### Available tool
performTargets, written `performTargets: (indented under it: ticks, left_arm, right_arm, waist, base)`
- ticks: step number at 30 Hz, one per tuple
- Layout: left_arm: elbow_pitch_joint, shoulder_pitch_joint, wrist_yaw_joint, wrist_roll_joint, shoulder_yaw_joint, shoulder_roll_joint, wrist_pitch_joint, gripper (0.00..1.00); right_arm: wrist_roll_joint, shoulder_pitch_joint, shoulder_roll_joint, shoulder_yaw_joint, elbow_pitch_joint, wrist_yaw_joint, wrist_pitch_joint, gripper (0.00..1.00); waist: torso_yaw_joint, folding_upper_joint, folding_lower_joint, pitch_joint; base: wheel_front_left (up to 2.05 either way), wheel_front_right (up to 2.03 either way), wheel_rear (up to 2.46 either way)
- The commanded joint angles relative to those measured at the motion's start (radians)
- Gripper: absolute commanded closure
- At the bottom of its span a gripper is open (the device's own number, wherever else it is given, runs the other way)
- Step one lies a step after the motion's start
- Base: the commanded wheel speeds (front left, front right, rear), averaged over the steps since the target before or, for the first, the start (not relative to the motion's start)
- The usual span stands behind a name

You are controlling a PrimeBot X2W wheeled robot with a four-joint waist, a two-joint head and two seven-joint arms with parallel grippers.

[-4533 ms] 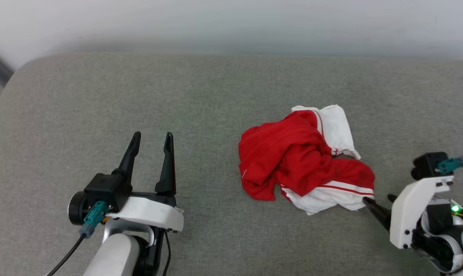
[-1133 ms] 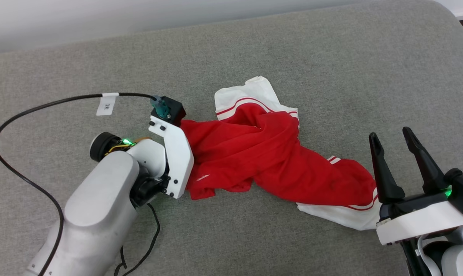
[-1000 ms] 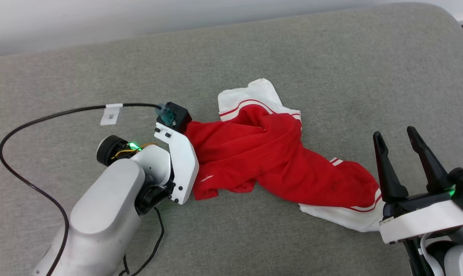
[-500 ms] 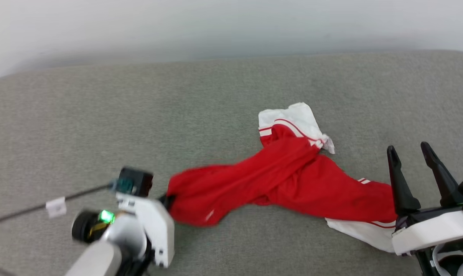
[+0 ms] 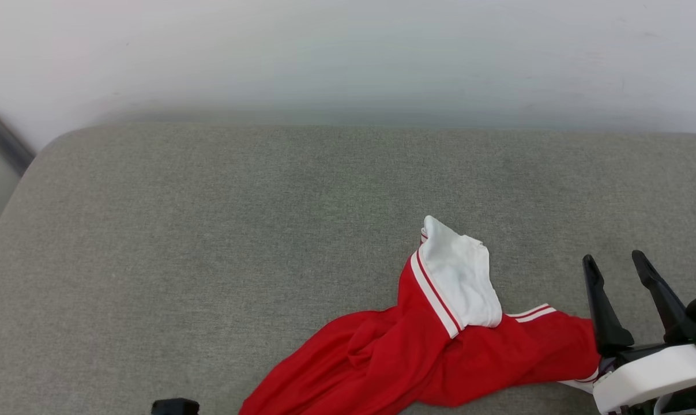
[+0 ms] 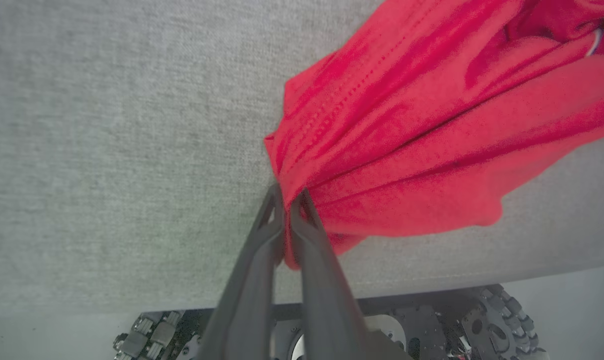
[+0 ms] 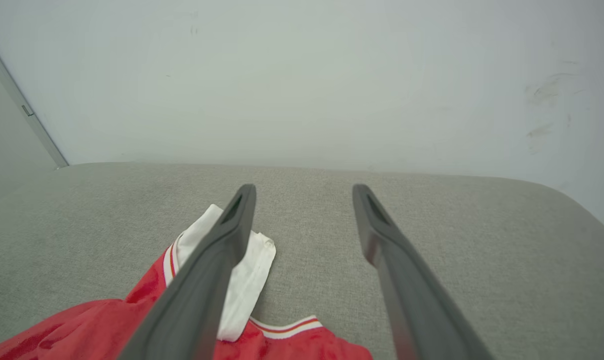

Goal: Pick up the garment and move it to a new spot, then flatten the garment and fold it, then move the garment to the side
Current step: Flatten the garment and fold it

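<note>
One crumpled red garment (image 5: 382, 363) (soft folds), woven grey cushion (image 5: 209, 230).

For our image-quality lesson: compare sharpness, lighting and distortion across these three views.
Head view: even, soft light, the garment sharp, no hard shadows. Left wrist view: its fabric looks slightly soft and grainy near the left gripper. Right wrist view: the wide lens stretches the right gripper; the grey cushion stays sharp.

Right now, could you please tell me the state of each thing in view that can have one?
garment: crumpled and drawn out across the grey cushion, pinched at one red edge, not yet flattened or folded.
left gripper: shut on the garment's red fabric.
right gripper: open, holding nothing.
</note>
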Motion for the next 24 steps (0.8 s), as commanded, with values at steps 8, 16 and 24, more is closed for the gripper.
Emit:
performTargets:
  ticks: [8, 16, 24]
  left_arm:
    - [-0.064, -0.100, -0.005, 0.083, 0.034, -0.030, -0.172, 0.00]
    - [-0.093, -0.317, -0.044, 0.202, 0.009, -0.047, -0.280, 0.00]
    - [0.001, -0.572, -0.159, 0.240, -0.089, -0.090, -0.219, 0.00]
  right_arm:
    - [-0.005, 0.013, 0.008, 0.007, -0.010, 0.000, 0.009, 0.00]
    - [-0.006, -0.030, 0.007, 0.013, -0.025, 0.000, 0.017, 0.00]
    - [-0.008, -0.080, -0.005, 0.017, -0.036, 0.000, 0.009, 0.00]
  waist:
    - [-0.012, 0.0000, 0.0001, -0.010]
    - [-0.048, 0.0000, 0.0001, 0.028]
    - [-0.097, 0.0000, 0.0001, 0.112]
  base:
    - [0.00, 0.00, 0.00]
    - [0.00, 0.00, 0.00]
    - [0.00, 0.00, 0.00]
